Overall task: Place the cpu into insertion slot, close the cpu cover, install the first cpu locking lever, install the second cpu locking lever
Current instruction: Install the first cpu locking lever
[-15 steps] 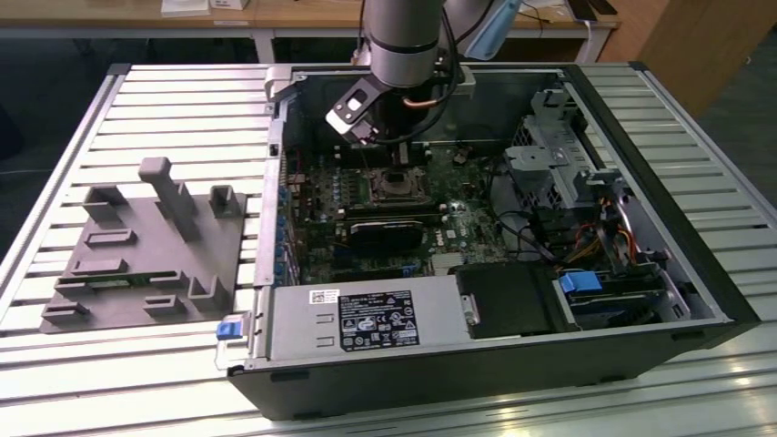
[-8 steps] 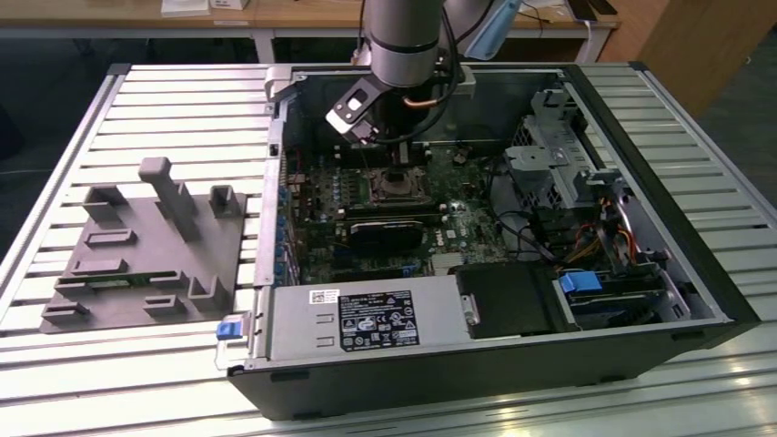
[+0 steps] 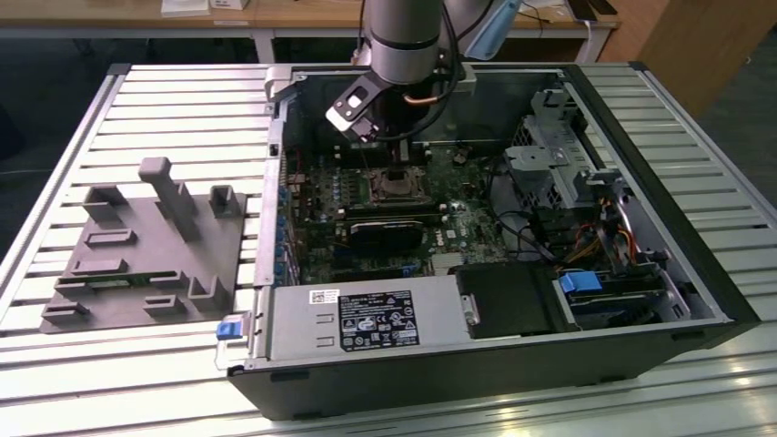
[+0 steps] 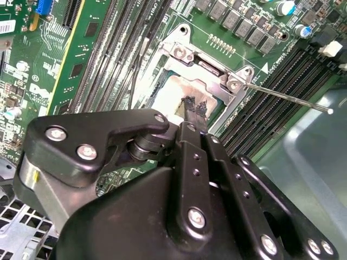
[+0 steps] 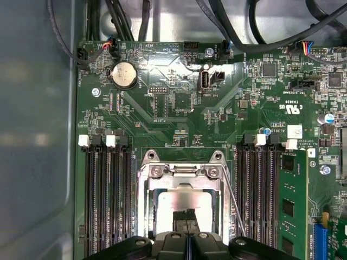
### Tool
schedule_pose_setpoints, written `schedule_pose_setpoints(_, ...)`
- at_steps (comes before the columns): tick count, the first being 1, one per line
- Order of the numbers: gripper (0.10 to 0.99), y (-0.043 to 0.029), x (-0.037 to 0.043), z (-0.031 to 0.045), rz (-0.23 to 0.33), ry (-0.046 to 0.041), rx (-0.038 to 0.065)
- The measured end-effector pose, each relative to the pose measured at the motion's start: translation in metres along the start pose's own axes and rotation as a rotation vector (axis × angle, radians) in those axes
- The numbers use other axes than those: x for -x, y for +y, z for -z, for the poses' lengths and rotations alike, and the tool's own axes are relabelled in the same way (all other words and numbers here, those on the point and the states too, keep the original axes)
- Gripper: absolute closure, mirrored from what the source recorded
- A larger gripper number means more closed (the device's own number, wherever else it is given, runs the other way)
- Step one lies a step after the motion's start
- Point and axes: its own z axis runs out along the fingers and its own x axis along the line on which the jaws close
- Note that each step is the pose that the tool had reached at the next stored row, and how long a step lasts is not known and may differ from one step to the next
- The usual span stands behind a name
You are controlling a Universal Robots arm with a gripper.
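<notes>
- On the exterior view's left, a grey moulded fixture (image 3: 146, 246) sits on your slatted metal surface (image 3: 73, 382), well apart from the work.
- In the middle is the open computer case (image 3: 716, 300). Your tool (image 4: 195, 106) is down inside it, fingers together, with its tips on the chip (image 5: 179, 201).
- The chip lies flat in the socket (image 5: 143, 189), so I'd call this the seating step. The cover (image 5: 219, 200) frames it, but I cannot tell if it's latched.
- To the right, a wire lever (image 4: 287, 97) stands free. Coming away calls for a straight, gentle lift.
- Behind it all, there's a wooden desk (image 3: 304, 14).
</notes>
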Motion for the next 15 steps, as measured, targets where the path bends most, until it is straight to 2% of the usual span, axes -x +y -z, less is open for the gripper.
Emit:
schedule_pose_setpoints(6, 0.980, 0.0001, 0.0001, 0.0050, 0.000, 0.0001, 0.000)
schedule_pose_setpoints(15, 0.980, 0.0004, 0.0004, 0.0189, 0.000, 0.0000, 0.000)
